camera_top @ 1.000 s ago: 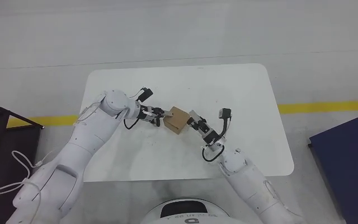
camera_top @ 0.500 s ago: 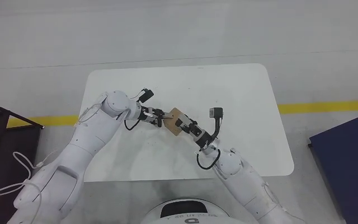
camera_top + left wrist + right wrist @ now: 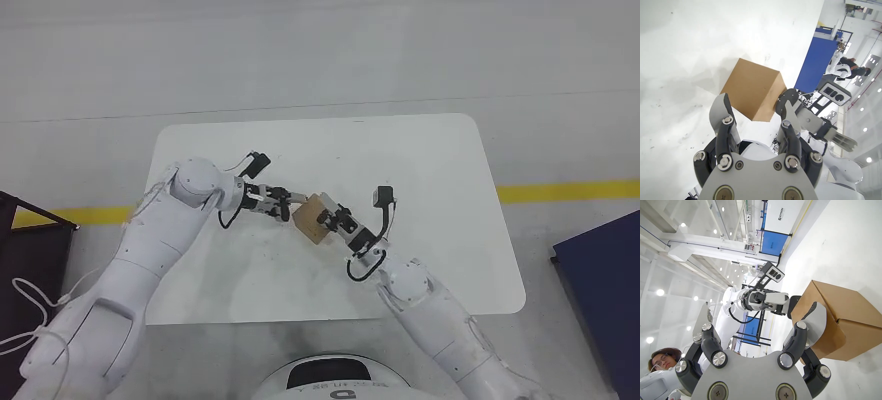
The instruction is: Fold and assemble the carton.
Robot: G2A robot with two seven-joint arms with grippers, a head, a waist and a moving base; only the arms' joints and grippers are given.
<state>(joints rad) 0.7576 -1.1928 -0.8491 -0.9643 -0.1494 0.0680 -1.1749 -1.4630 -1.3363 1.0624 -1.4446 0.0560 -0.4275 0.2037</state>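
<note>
- Hard to call: the left gripper [image 3: 755, 97] has its fingers spread with the tips at the edges of the carton [image 3: 751, 89] — can't tell if it's actually squeezing.
- One of those tips crowds against a finger of the other arm, so they're tough to separate.
- The right gripper [image 3: 759, 308] is wide apart — one finger flat on a carton side, the other in free air.
- Carton: plain brown cardboard, boxed up, with a small gap at one flap corner. It sits around the middle of the white table [image 3: 420, 170], between both grippers, turned cornerwise.
</note>
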